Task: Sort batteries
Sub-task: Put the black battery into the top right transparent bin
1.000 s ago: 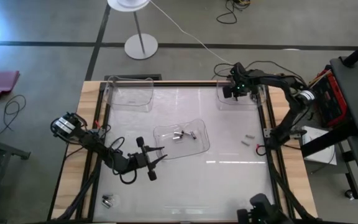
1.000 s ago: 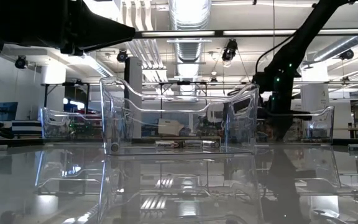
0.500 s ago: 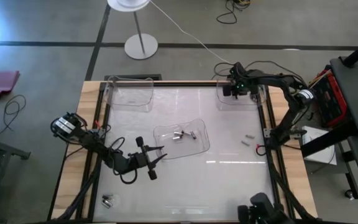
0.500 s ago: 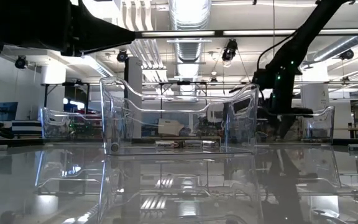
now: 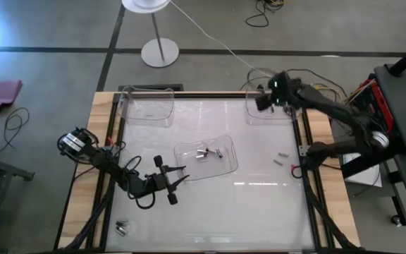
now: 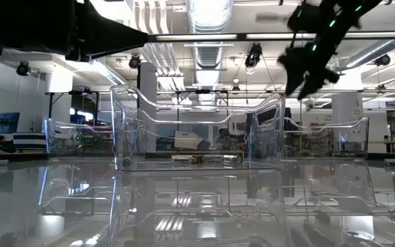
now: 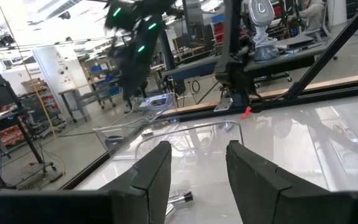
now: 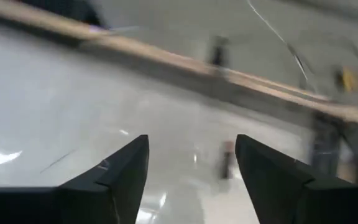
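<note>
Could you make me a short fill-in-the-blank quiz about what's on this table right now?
1. The clear tray in the middle of the table holds a few ____.
2. The right gripper hangs over the tray at the table's far ____ corner.
3. The fingers of the left gripper stand ____, holding nothing.
4. Two loose batteries lie on the table between the middle tray and the table's ____ edge.

Missing words: batteries; right; open; right

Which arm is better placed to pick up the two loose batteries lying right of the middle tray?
The right, probably. Its tool is open and empty above the far right tray, on the batteries' side. The left tool waits left of the middle tray.
</note>
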Controlling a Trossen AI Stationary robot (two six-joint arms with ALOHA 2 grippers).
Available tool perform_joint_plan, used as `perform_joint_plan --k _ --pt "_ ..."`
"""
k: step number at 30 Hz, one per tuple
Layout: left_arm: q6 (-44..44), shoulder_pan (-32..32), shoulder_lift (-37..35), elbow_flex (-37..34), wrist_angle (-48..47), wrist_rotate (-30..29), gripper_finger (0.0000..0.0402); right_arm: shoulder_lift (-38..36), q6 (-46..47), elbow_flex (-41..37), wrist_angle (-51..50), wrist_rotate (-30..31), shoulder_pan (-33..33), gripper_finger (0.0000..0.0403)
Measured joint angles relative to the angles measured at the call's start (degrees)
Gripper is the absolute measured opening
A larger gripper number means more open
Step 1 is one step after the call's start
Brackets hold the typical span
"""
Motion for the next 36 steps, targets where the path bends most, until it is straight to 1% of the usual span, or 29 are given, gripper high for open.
perform_joint_plan --k 3,6,10,11,13,14,16,18,20,22,23,25,28,30,32,34,35,36 --pt "-1.20 0.02 0.00 0.02 0.04 0.02 0.0135 -8.69 1.37 -4.67 2.35 1.65 14.27 0.0241" --pt "-3.19 -0.22 -0.01 0.39 -0.77 1.19 0.0135 -15.24 3.71 -10.00 7.20 3.69 29.24 0.0234" --pt "-4.79 -2.96 -0.07 2.30 -2.17 11.51 0.0135 -19.99 4.20 -15.79 12.99 10.20 46.95 0.0225" --pt "-4.59 -4.12 -0.37 3.41 -2.17 13.12 0.0135 -20.47 4.17 -16.84 13.62 12.37 50.65 0.0224" --pt "-2.55 -6.85 -0.95 5.92 -1.97 13.29 0.0135 -20.63 4.09 -18.23 13.89 16.59 56.82 0.0221" --pt "-0.70 -8.33 -1.28 7.26 -2.16 12.24 0.0135 -20.47 3.85 -18.85 13.94 18.42 59.34 0.0221" --pt "2.14 -11.32 -2.24 9.93 -3.49 7.47 0.0135 -19.56 3.29 -19.93 14.22 21.06 63.24 0.0222" --pt "2.53 -14.25 -3.35 12.77 -7.36 0.75 0.0135 -18.14 2.74 -21.11 15.31 21.81 65.80 0.0223" --pt "-0.24 -17.39 -4.37 15.47 -14.84 -7.58 0.0135 -16.15 1.68 -22.29 17.81 22.06 67.57 0.0225" --pt "-6.77 -20.35 -5.71 17.92 -24.87 -14.20 0.0135 -13.87 0.11 -23.53 20.57 22.07 69.00 0.0226" --pt "-11.62 -21.70 -6.72 19.08 -30.14 -15.78 0.0135 -12.59 -0.87 -24.05 21.92 22.10 69.47 0.0226" --pt "-23.24 -23.85 -8.76 21.55 -39.16 -15.82 0.0135 -9.83 -2.50 -24.54 24.40 22.05 70.06 0.0225" --pt "-40.34 -25.55 -10.43 25.56 -51.10 -11.03 0.0135 -5.50 -4.75 -24.71 27.62 22.18 70.17 0.0223" --pt "-48.42 -25.74 -10.62 28.45 -58.88 -6.71 0.0135 -2.80 -6.41 -24.71 29.64 22.16 70.17 0.0221" --pt "-55.68 -25.73 -10.62 31.67 -68.10 -5.19 0.0135 -0.37 -7.77 -24.71 31.78 22.11 70.17 0.0222" --pt "-66.21 -24.89 -10.61 35.41 -81.43 -4.53 0.0135 1.73 -8.65 -24.64 31.88 22.09 70.17 0.0223" --pt "-72.94 -24.15 -10.62 37.40 -89.65 -2.62 0.0135 2.65 -8.83 -24.53 31.89 22.07 70.17 0.0224" --pt "-80.81 -23.08 -10.62 39.43 -98.69 0.72 0.0135 3.44 -8.87 -24.40 31.95 22.06 70.23 0.0226"
